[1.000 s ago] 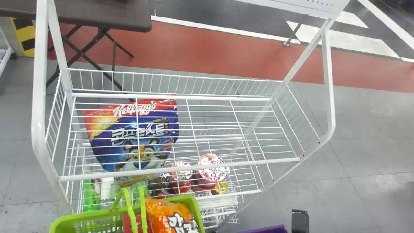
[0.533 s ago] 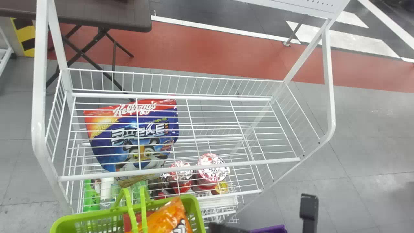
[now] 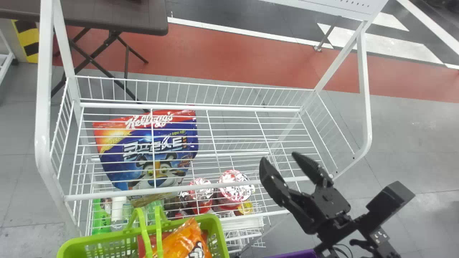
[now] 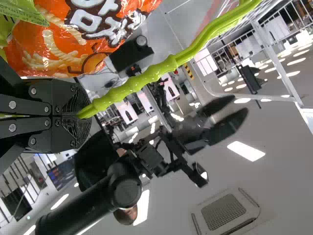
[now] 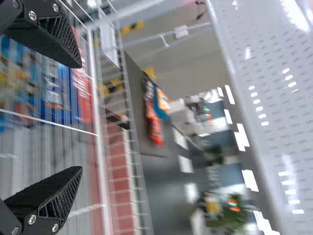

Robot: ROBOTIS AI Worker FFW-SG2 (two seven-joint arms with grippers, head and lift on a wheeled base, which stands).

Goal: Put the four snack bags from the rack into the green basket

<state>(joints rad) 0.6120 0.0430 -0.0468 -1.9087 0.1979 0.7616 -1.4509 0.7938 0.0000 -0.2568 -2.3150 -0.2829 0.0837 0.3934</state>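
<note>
My right gripper (image 3: 281,166) stands open over the front right part of the wire rack (image 3: 200,188), with nothing between its fingers. In the right wrist view the fingers of my right gripper (image 5: 76,117) are wide apart. A blue and red snack bag (image 3: 147,150) lies under the rack's upper shelf, at the left. The green basket (image 3: 68,247) is in front of the rack and holds an orange snack bag (image 3: 188,240) and a red packet (image 3: 141,245). In the left wrist view my left gripper (image 4: 80,115) is shut on the basket's green handle (image 4: 161,68).
Under the upper shelf are green bottles (image 3: 101,216) and red-topped containers (image 3: 235,190). A purple object (image 3: 297,254) shows at the bottom edge. The rack's white side post (image 3: 364,89) rises at the right, and a dark table (image 3: 107,16) stands behind on the left.
My right gripper has come up from the bottom edge to over the rack's front right. The orange bag has slumped over in the basket.
</note>
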